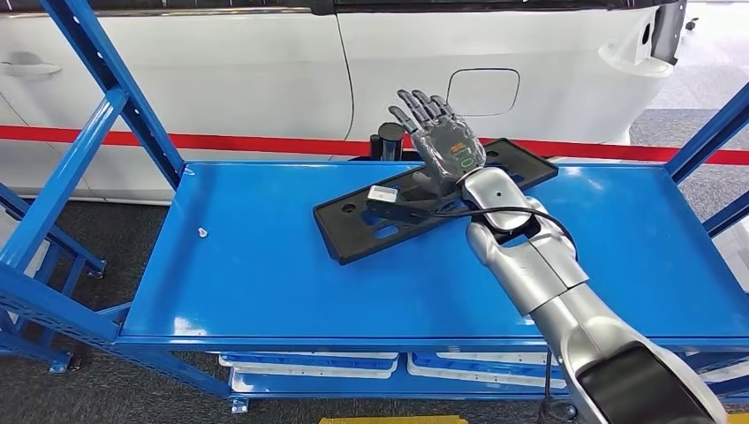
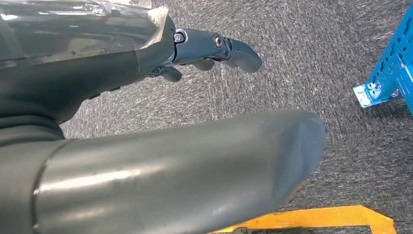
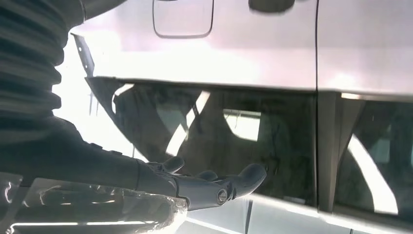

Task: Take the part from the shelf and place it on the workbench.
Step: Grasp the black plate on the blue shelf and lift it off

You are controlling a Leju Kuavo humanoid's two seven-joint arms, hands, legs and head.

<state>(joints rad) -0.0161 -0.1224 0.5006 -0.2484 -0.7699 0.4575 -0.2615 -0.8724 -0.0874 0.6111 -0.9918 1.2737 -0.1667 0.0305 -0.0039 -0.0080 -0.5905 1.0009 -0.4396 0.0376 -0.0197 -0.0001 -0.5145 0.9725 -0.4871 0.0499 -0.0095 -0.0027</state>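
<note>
A flat black plastic part [image 1: 389, 216] with cut-outs lies slantwise on the blue shelf top [image 1: 265, 265]. My right hand [image 1: 439, 132] hovers over the far end of the part, fingers spread and pointing away from me, holding nothing. A small white-topped camera [image 1: 382, 193] sits on the right wrist, above the part. In the right wrist view the right hand's fingers [image 3: 229, 183] stretch out flat toward the white car body. My left hand [image 2: 214, 48] hangs low over grey carpet, fingers loosely extended and holding nothing.
A white car [image 1: 371, 62] stands close behind the shelf, past a red stripe [image 1: 265, 141]. Blue uprights [image 1: 97, 97] frame the shelf at both sides. White-and-blue trays [image 1: 309, 364] sit on the lower level. A yellow floor marking [image 2: 311, 219] and a blue shelf foot [image 2: 384, 83] lie near the left hand.
</note>
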